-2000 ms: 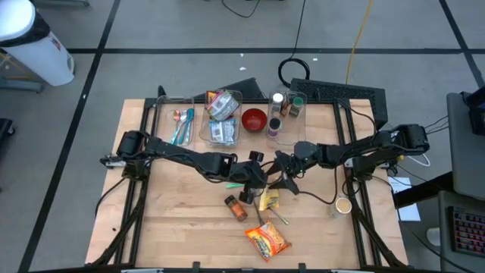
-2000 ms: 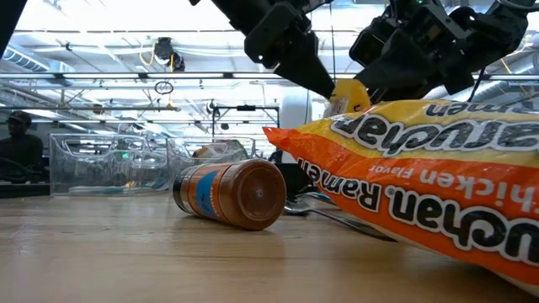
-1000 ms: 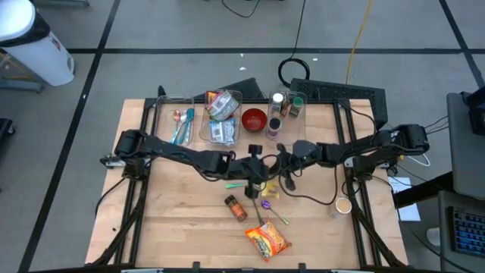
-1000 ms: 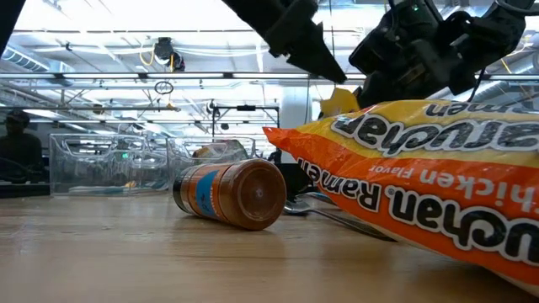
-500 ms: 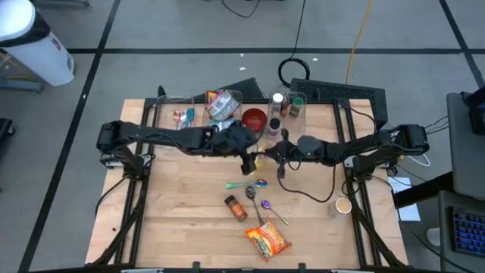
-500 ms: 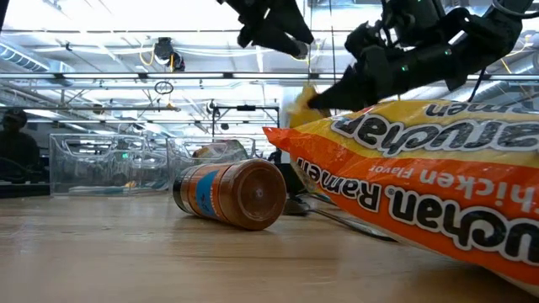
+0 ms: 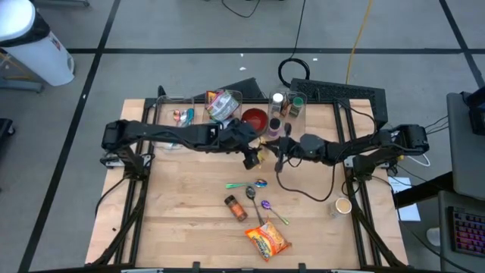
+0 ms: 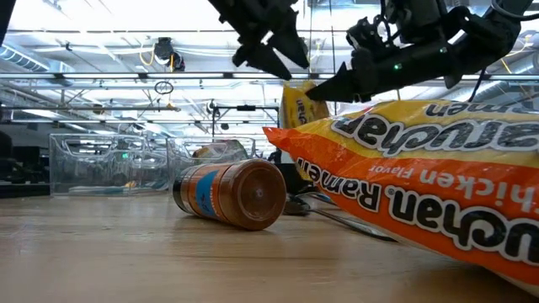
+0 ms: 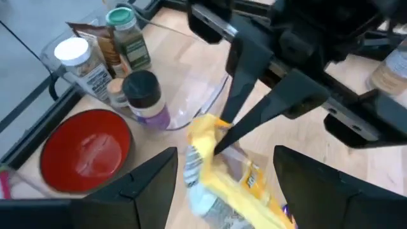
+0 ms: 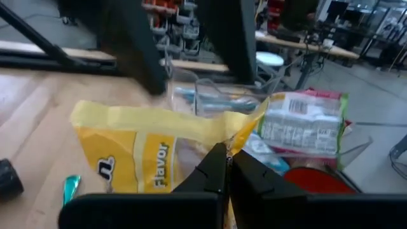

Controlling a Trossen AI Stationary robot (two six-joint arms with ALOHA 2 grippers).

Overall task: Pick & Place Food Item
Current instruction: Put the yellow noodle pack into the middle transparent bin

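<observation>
A yellow food packet (image 10: 152,143) is hanging above the table's middle, gripped by the closed right gripper (image 10: 224,166), the left gripper (image 9: 216,175) spread open beside it, placing not yet done.

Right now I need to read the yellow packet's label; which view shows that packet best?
The right wrist view: the yellow packet fills it, "Flavor" readable. The left wrist view shows it crumpled, the low view half-hidden, the high view only a speck.
</observation>
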